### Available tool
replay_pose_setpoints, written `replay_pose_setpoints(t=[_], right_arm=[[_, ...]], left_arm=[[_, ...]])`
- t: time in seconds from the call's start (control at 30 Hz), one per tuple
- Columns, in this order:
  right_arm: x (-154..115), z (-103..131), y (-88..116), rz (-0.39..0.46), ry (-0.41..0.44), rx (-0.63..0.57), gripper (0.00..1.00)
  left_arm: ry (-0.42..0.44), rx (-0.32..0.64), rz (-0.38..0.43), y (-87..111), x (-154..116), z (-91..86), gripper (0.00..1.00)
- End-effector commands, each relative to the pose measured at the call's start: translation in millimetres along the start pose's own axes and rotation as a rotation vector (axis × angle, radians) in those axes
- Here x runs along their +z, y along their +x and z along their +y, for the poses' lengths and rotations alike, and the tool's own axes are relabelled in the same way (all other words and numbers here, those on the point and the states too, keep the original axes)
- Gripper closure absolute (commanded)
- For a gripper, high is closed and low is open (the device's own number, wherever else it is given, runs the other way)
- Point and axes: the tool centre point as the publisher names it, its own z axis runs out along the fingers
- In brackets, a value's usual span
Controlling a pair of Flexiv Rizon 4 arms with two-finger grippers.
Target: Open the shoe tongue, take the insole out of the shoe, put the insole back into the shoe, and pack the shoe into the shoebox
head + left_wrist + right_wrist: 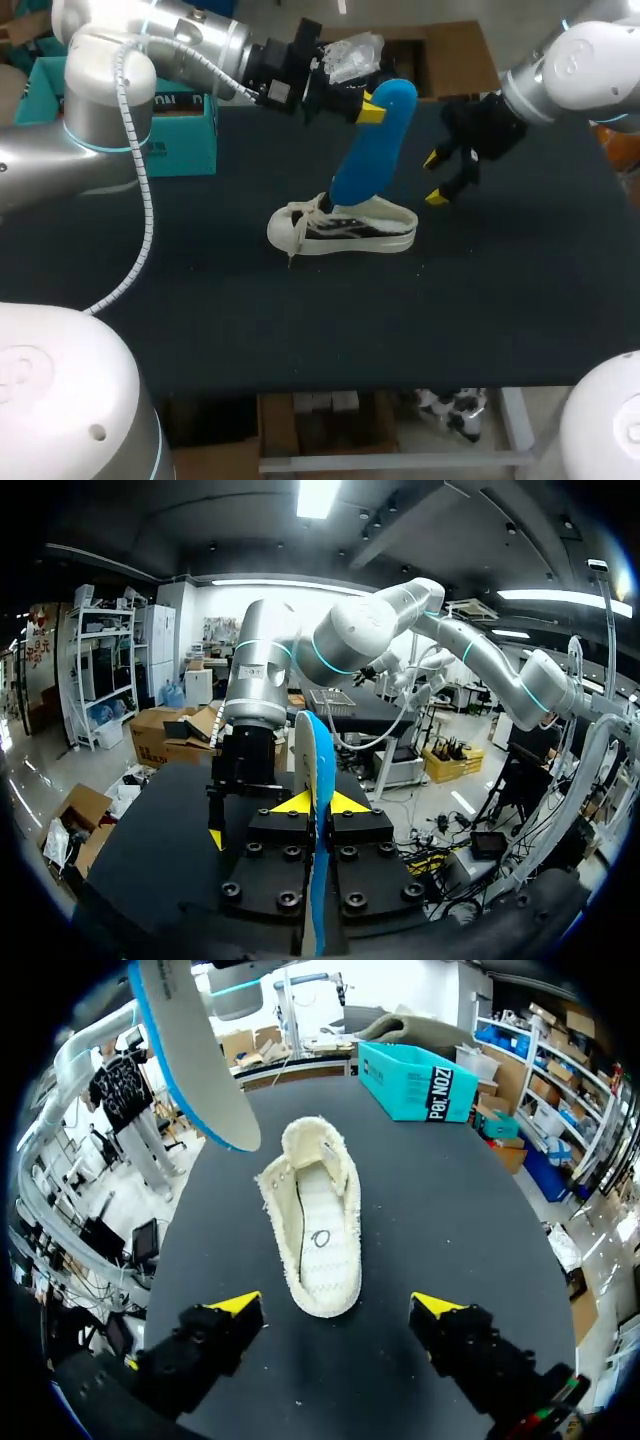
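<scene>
The blue insole (370, 150) stands tilted just above centre frame, its upper end clamped between the left gripper (370, 108) fingers and its lower end close to the white shoe (345, 228). The shoe rests mid-frame on the black table (300, 320). The right gripper (434, 178) hovers right of the insole, fingers spread apart. The teal shoebox (185, 135) sits upper left.

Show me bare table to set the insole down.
Widest free patch: table between shoe and the near edge. Also bare: between shoebox and shoe, and from the right gripper out to the right edge. Crowded: over and behind the shoe, where the left gripper holds the insole, with the open right gripper close beside it.
</scene>
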Motion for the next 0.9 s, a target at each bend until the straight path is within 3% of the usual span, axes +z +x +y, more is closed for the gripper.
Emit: replay_pose_setpoints(t=[0.03,0.3,0.57,0.73,0.9], right_arm=[[3,13,-9,0.02,0.111,0.001,0.0],[18,30,-17,0.018,0.188,-0.011,0.0],[32,48,-13,-0.03,0.298,0.021,0.0],[41,58,-10,-0.064,0.345,0.009,0.0],[56,66,-14,-0.079,0.362,-0.019,0.0]], left_arm=[[0.072,-0.01,-0.011,11.8,-30,5.7,1.0],[0.166,-0.083,-0.099,12.8,-75,-4.2,1.0],[0.22,-0.131,-0.174,17.5,-116,-9.2,1.0],[0.247,-0.145,-0.267,14.0,-138,-2.7,1.0],[0.289,-0.145,-0.422,6.8,-160,8.2,1.0]])
